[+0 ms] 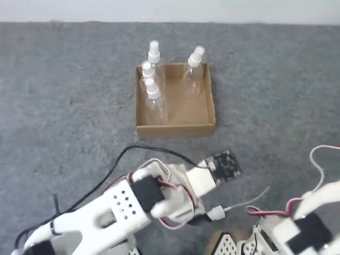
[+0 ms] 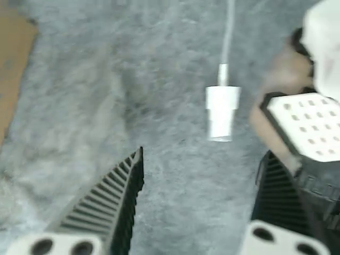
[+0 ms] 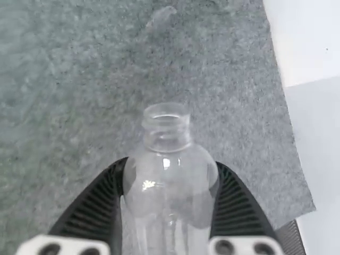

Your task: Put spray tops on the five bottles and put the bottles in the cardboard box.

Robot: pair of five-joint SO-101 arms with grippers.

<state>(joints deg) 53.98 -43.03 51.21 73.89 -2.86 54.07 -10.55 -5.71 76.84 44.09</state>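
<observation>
Noted grey felt mat (image 1: 64,106) over the worktop (image 3: 313,48) and a black cable (image 1: 106,178) trailing beside the left arm (image 1: 106,212). Saw that arm's wrist partly covering the loose spray top (image 2: 222,114) from above.

Recorded left tool (image 2: 202,156) released, fingers spread wide above the spray top. Found it white, lying flat on the mat, thin dip tube (image 2: 228,32) attached.

Recorded right tool (image 3: 171,163) clenched on a clear bottle (image 3: 166,127), neck open and uncapped, near the mat's edge.

Counted four capped bottles (image 1: 192,79) standing in the cardboard box (image 1: 175,129), three along one side, one apart. Tallied five bottles, five spray tops, one box.
</observation>
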